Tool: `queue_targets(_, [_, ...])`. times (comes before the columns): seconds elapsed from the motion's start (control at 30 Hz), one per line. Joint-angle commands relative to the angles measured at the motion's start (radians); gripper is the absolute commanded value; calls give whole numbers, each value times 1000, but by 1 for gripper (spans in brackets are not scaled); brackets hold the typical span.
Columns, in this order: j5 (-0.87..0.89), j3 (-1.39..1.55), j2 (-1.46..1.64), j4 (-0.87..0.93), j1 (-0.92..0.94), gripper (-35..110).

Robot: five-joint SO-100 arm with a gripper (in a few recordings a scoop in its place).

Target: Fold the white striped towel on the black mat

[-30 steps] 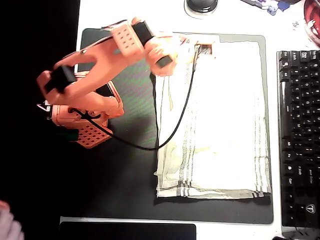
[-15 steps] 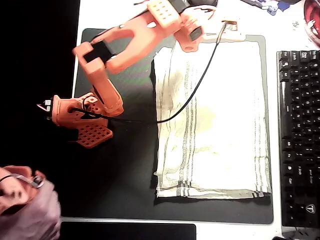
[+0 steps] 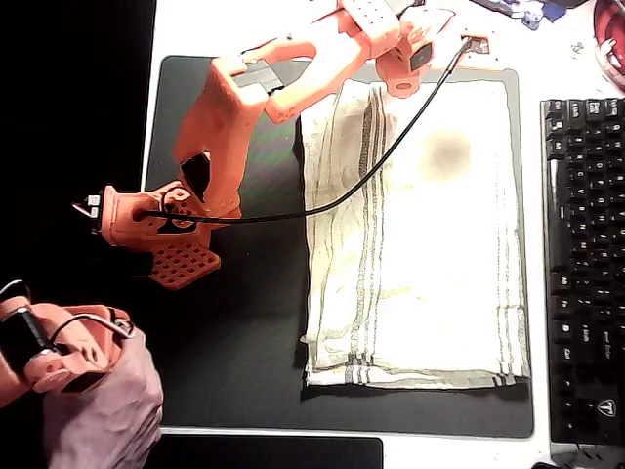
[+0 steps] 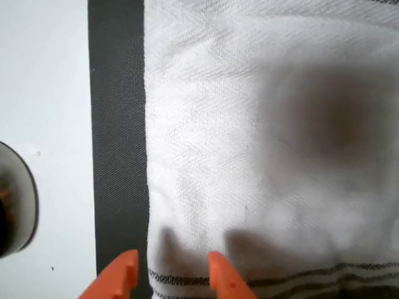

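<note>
The white striped towel point(image 3: 420, 244) lies spread flat on the right half of the black mat point(image 3: 234, 342), wrinkled along its left side. My orange arm stretches up and to the right across the mat's top edge. The gripper point(image 3: 472, 41) hangs over the towel's top edge. In the wrist view the gripper point(image 4: 171, 277) is open, with its two orange fingertips point(image 4: 219, 274) apart just above the towel point(image 4: 268, 143), near its striped edge and a strip of the mat point(image 4: 118, 124). Nothing is held between them.
A black keyboard point(image 3: 584, 264) borders the mat on the right. A red object point(image 3: 613, 44) sits at the top right corner. A round dish point(image 4: 9, 199) shows on the white table at the wrist view's left edge. A person's hand point(image 3: 103, 410) is at the bottom left.
The arm has stretched out, carrying the gripper from the towel's top left corner up and right past its top edge. A person's hand has moved further in at the bottom left.
</note>
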State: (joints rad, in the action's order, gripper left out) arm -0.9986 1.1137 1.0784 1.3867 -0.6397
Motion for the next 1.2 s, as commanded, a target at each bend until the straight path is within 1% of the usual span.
queue_targets(0.0, [-20, -41, -11, 8, -21, 19])
queue_targets(0.27, [-9, -58, -144, -31, -14, 20])
queue_targets(0.47, [-15, -144, -258, -72, -28, 20])
queue_targets(0.67, [-25, -183, -307, -72, -38, 11])
queue_targets(0.8, [-40, -166, -304, -58, -37, 0])
queue_targets(1.03, [-15, -107, -164, -25, 6, 0])
queue_targets(1.17, [-9, -77, -28, 32, -34, 0])
